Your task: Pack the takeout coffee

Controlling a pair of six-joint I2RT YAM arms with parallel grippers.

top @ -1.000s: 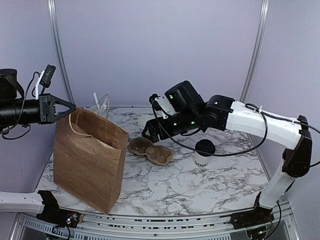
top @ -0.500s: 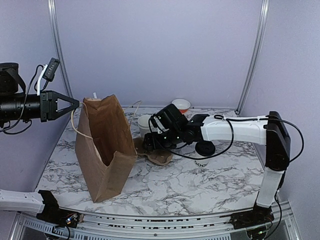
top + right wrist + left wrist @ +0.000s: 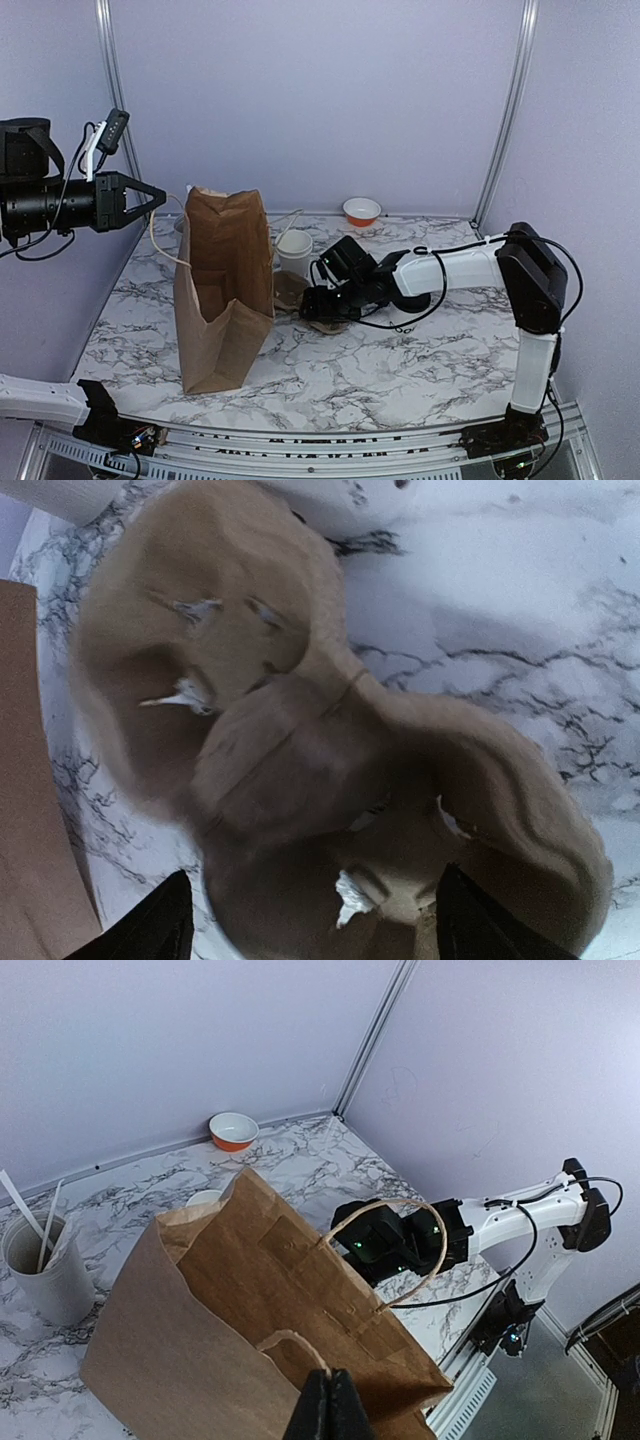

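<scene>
At the far left, high above the table (image 3: 400, 370), my left gripper (image 3: 152, 197) is clenched on 1 handle (image 3: 292, 1340) of the brown paper bag (image 3: 225, 290); in the left wrist view my fingertips (image 3: 326, 1408) are pressed together with the twisted paper loop running into them. The bag stands upright on the marble with its mouth open, and its other handle arches free on the far side. Behind the bag, near the back wall, a white utensil holder (image 3: 45, 1270) holds a few thin sticks. Just right of the bag stands 1 white cup (image 3: 295, 250) with no lid, and in front of it lies a brown cardboard cup carrier (image 3: 300, 293) with 2 wells. My right gripper (image 3: 318, 303) is low over that carrier, its 2 fingers (image 3: 160, 925) spread wide to either side of the near well and grasping nothing. Further back sits an orange bowl (image 3: 361, 211). The takeout coffee (image 3: 404, 316) stands on the table right of the carrier, outside the bag, mostly hidden behind my right forearm
</scene>
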